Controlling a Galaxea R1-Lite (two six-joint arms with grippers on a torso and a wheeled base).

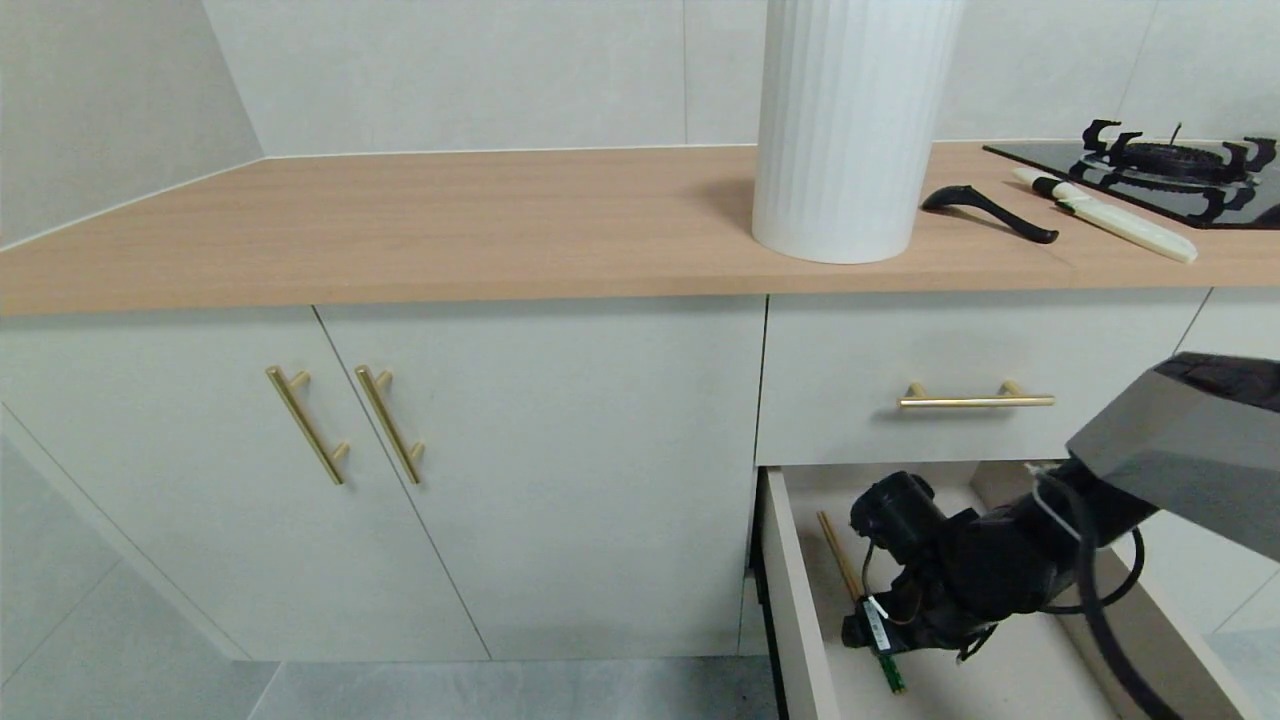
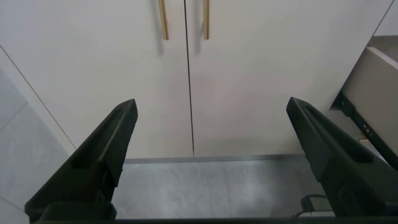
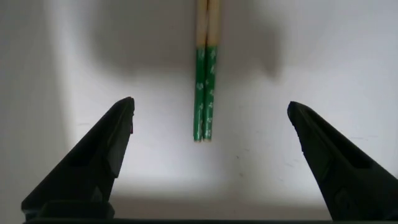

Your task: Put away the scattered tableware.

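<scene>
I stand in a kitchen, before a wooden tabletop (image 1: 400,220) with pale cabinets under it. At the lower right one drawer (image 1: 795,600) is pulled out. On its light bottom lies a pair of chopsticks (image 1: 840,562), side by side and touching each other, pale wood with green ends.

The right gripper (image 1: 880,632) hangs down inside this drawer, just over the green ends. In the right wrist view the right gripper (image 3: 211,106) has its jaws wide apart, and the chopsticks (image 3: 206,93) lie flat on the drawer bottom in the gap, apart from both jaws.

The left gripper (image 2: 211,109) is low before the two cabinet doors (image 2: 186,74), over the grey floor, and its jaws also stand wide apart.

More tableware is on the tabletop: a black spoon (image 1: 985,210) and, near it, a knife (image 1: 1110,215) with a pale blade. Both lie between a tall white ribbed vase (image 1: 850,130) and the black stove (image 1: 1170,165). The drawer (image 1: 975,400) above the open one is shut.
</scene>
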